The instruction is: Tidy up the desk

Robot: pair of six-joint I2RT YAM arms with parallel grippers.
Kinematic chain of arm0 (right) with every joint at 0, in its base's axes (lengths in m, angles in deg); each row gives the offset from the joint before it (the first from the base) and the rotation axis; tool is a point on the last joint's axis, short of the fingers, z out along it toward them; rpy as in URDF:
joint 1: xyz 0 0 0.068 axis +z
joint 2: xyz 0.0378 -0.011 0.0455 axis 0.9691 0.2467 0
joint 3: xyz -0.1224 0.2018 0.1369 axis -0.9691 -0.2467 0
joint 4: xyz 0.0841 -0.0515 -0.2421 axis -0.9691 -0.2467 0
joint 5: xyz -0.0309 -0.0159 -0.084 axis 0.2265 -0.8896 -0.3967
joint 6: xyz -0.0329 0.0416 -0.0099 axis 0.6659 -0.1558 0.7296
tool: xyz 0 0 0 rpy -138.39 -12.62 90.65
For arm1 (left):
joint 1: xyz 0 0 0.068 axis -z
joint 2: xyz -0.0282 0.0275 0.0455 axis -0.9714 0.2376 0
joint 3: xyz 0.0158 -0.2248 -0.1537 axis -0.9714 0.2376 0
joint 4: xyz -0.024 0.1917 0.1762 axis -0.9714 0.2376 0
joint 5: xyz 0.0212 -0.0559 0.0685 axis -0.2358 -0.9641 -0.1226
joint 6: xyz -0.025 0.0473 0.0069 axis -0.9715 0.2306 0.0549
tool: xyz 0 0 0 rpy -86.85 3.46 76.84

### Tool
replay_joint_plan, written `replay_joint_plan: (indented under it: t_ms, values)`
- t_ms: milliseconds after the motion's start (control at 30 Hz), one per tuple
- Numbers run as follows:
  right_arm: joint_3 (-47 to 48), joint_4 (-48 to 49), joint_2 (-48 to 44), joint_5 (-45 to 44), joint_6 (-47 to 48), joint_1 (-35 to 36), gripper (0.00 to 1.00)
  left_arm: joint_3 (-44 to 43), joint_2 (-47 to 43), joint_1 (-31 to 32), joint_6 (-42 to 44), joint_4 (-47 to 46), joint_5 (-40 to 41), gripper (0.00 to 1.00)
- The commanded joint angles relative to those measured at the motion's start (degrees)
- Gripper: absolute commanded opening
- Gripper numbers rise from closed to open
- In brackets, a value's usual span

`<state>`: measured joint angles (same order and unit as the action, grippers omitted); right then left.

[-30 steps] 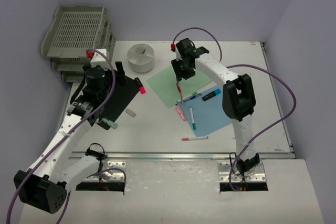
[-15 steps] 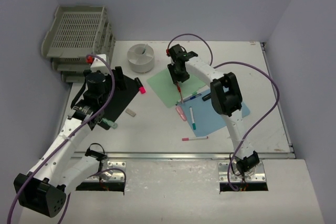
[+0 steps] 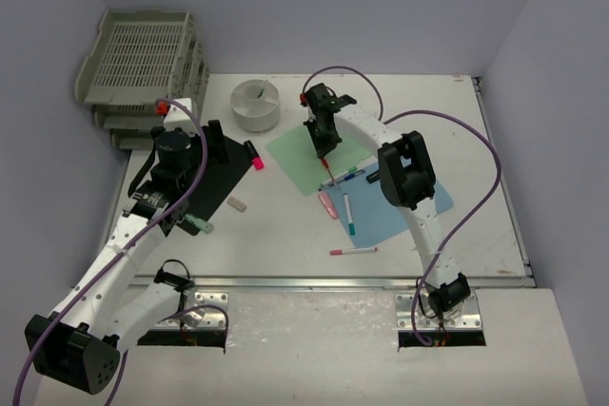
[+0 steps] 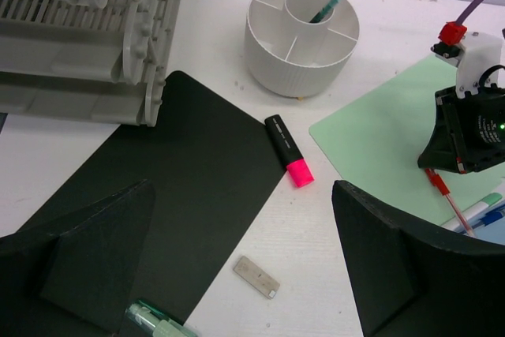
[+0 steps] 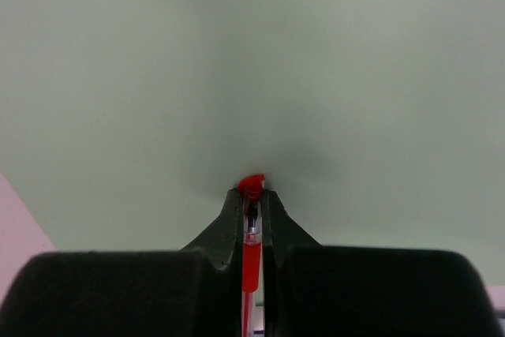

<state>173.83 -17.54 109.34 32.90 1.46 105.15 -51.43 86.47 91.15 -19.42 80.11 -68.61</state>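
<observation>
Our top cam looks down on the desk from behind — left wrist low, right wrist nose-close on the green sheet all share.

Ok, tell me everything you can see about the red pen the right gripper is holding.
The red pen is slim and looks plastic, red with a clear-looking stretch in its barrel. The right gripper is shut on it, its black fingers pinching both sides, and one red end pokes just past the fingertips. It is over the green sheet; whether it touches the sheet cannot be told. In the left wrist view its other end slants out below the gripper.
</observation>
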Motion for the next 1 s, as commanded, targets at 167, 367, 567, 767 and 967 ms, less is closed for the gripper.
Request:
replay_joint_plan:
  t_ms: [167,367,567,767,967]
  values:
    - [-1.26,1.06,-7.10,6.49,0.36,-0.08,0.00,-4.38,1.84,-0.66,0.92,1.46,-0.24,0.97]
    - [-8.11,16.24,-21.28,8.35,0.27,-0.14,0.00,-7.40,2.47,-0.74,2.69,4.99,-16.97,1.00]
    - [-20.38,50.56,-31.92,8.56,0.43,0.15,0.00,-7.98,2.67,-2.23,-0.75,6.92,-32.24,1.00]
    - [-20.26,75.08,-28.46,8.34,0.72,1.36,0.00,-3.04,1.69,-12.07,-10.63,1.75,-46.09,1.00]
    - [-17.65,94.38,-20.78,2.16,2.17,4.34,0.00,3.26,7.53,-27.65,-22.02,-5.78,-63.00,1.00]
